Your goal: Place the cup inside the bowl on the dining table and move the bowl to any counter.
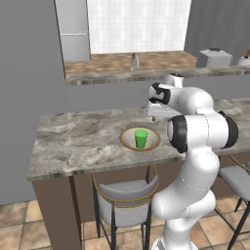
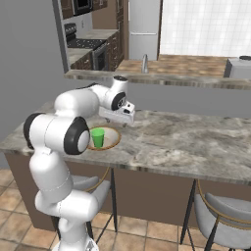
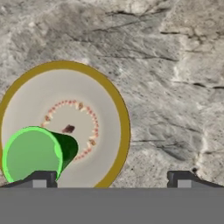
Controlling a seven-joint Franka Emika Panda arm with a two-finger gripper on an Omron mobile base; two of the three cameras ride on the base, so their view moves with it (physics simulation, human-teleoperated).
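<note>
The green cup (image 1: 141,138) (image 2: 98,137) (image 3: 33,154) stands upright inside the tan-rimmed bowl (image 1: 128,141) (image 2: 112,142) (image 3: 100,109), which rests on the marble dining table (image 1: 73,141) (image 2: 186,142) (image 3: 175,87). My gripper (image 1: 155,118) (image 2: 124,124) (image 3: 111,178) hovers above the table just past the bowl, open, with nothing between its fingers. In the hand view one fingertip (image 3: 41,178) sits over the cup's edge and the other (image 3: 183,178) over bare marble. The counter (image 1: 127,73) (image 2: 171,78) runs behind the table.
Stools (image 1: 124,197) (image 2: 223,215) are tucked under the table's near edge. On the far counter stand a faucet (image 1: 134,61) (image 2: 145,62) and a toaster (image 1: 214,57). A stove (image 2: 86,46) is at the back left.
</note>
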